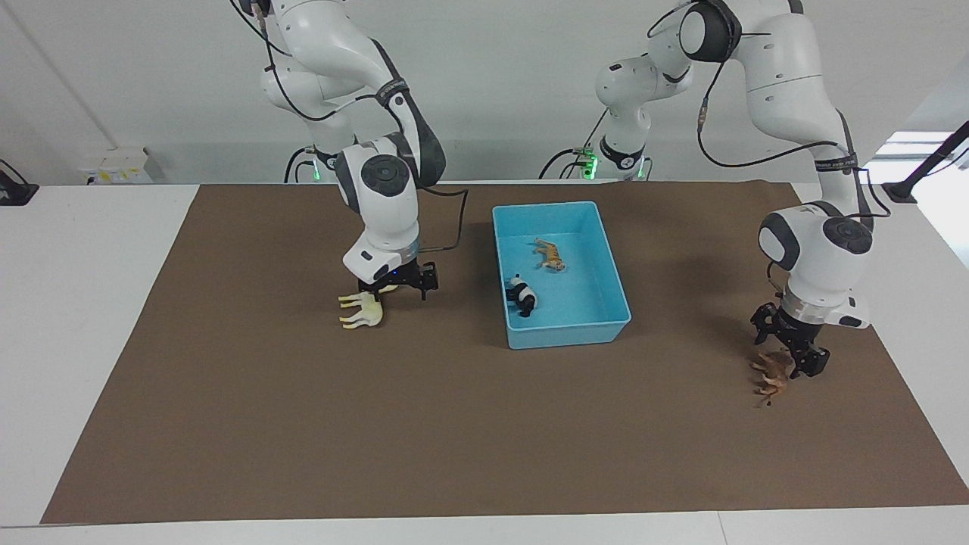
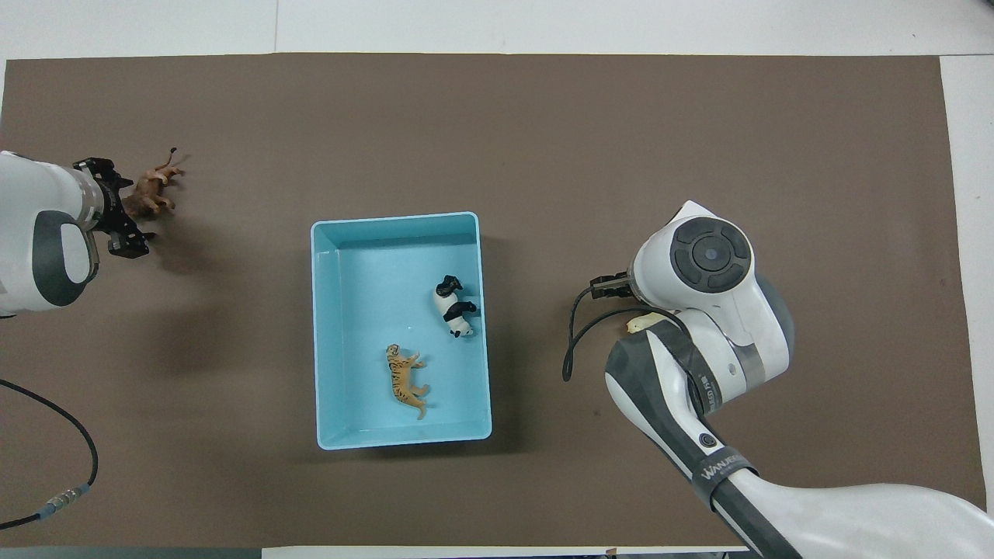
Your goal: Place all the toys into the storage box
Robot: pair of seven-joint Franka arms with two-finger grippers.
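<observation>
The light blue storage box point(image 1: 564, 331) point(image 2: 326, 326) stands mid-table. The orange striped tiger point(image 1: 550, 254) point(image 2: 406, 380) and the black-and-white panda point(image 1: 522, 295) point(image 2: 454, 306) lie in it. The cream long-necked animal point(image 1: 362, 311) lies on its side on the mat toward the right arm's end. My right gripper point(image 1: 394, 286) is open, still above the mat near it. In the overhead view only a cream sliver point(image 2: 641, 324) shows under the arm. The reddish-brown lion lies toward the left arm's end. My left gripper point(image 1: 787, 350) point(image 2: 118, 208) is open, low, straddling its near end.
A brown mat point(image 1: 454, 439) covers most of the white table. The right arm's cable point(image 2: 578, 334) loops over the mat beside the box. A wall socket box point(image 1: 121, 166) and a black stand point(image 1: 927, 170) sit at the table's ends nearest the robots.
</observation>
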